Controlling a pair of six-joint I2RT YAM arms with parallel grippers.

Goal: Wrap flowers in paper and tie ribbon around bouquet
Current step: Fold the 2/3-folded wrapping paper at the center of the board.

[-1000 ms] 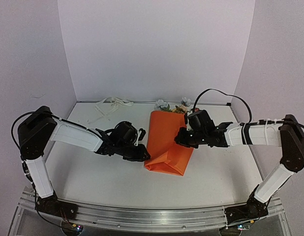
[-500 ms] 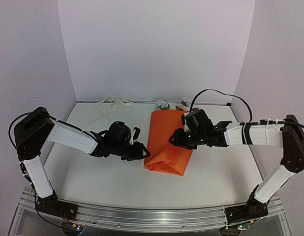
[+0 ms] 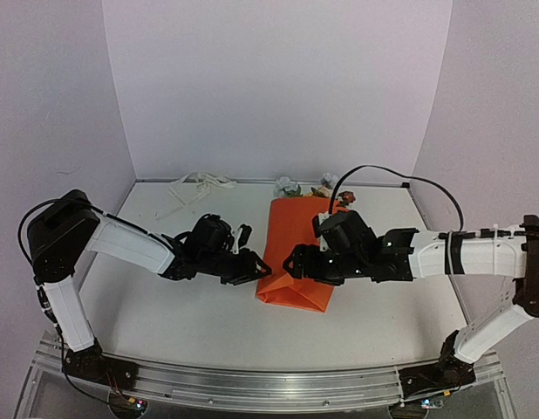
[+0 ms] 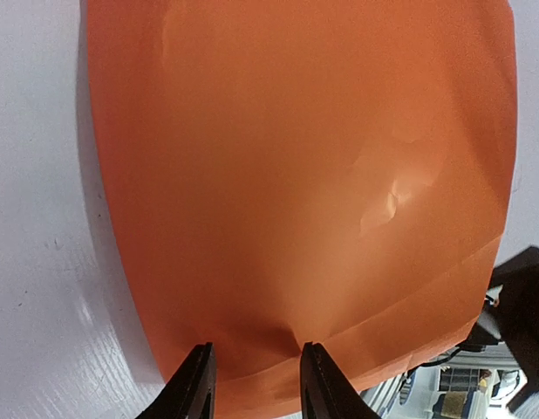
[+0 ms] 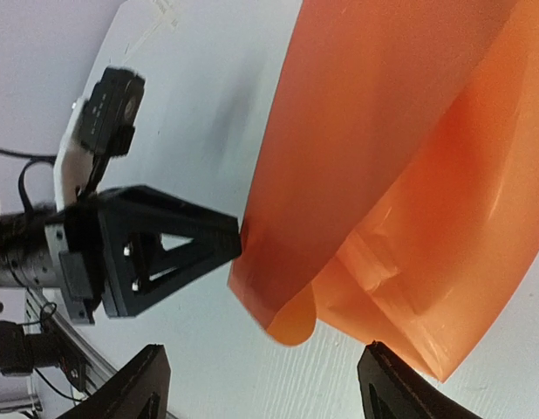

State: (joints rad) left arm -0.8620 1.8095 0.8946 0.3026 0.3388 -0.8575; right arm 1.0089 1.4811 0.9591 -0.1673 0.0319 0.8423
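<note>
Paper (image 3: 289, 229) folded over, flowers (image 3: 291, 186) at its far end | left pincer (image 4: 252, 384) part-open astride its left edge | right pincer (image 5: 268, 384) wide open over its near half, shifted nearer than before.

paper (image 3: 287, 229): orange, folded over loosely, lying in the middle of the top view
flowers (image 3: 289, 186): heads poke out its far end
ribbon (image 3: 200, 184): white, loose heap, upper left

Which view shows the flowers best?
Top external: flower heads poke out past the orange paper's far edge. Both wrist views show the paper but no flowers.
</note>
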